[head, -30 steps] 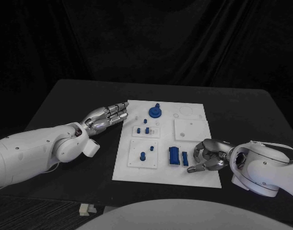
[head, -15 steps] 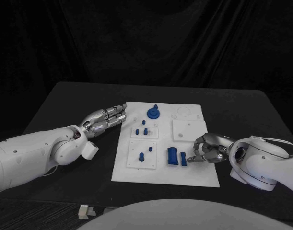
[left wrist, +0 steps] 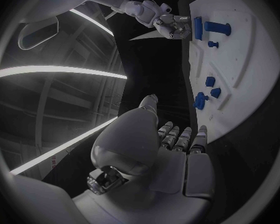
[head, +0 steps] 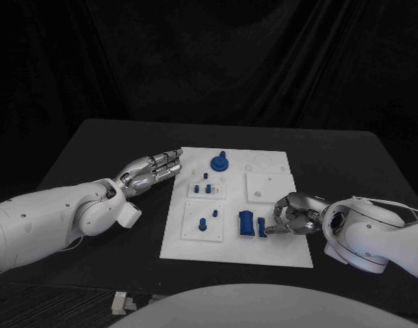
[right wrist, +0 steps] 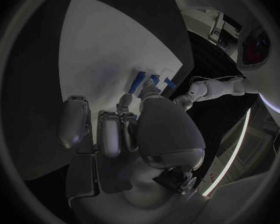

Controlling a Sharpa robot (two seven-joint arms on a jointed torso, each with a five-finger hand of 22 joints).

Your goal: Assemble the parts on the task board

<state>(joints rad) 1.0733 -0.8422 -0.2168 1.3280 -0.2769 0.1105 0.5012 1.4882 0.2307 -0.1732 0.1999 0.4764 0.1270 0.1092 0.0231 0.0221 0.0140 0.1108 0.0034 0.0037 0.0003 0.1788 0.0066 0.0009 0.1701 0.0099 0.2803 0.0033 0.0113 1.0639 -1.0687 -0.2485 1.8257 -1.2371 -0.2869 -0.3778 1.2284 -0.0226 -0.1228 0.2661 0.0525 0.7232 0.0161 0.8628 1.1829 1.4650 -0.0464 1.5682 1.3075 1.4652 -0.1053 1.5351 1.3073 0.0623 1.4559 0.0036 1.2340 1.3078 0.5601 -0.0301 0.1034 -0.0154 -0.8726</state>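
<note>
Task looks partway: several small blue plastic parts [head: 202, 186] stand in white task board [head: 288, 254]. R hand [head: 293, 215] fingers touch slim blue block [head: 262, 227] near board's right edge; grip unclear. L hand [head: 154, 167] empty, fingers apart.

My head camera looks down on the task board [head: 237, 205]. Each wrist camera sits close behind my own hand, facing across that same board [left wrist: 239, 59], which all three views share.
</note>
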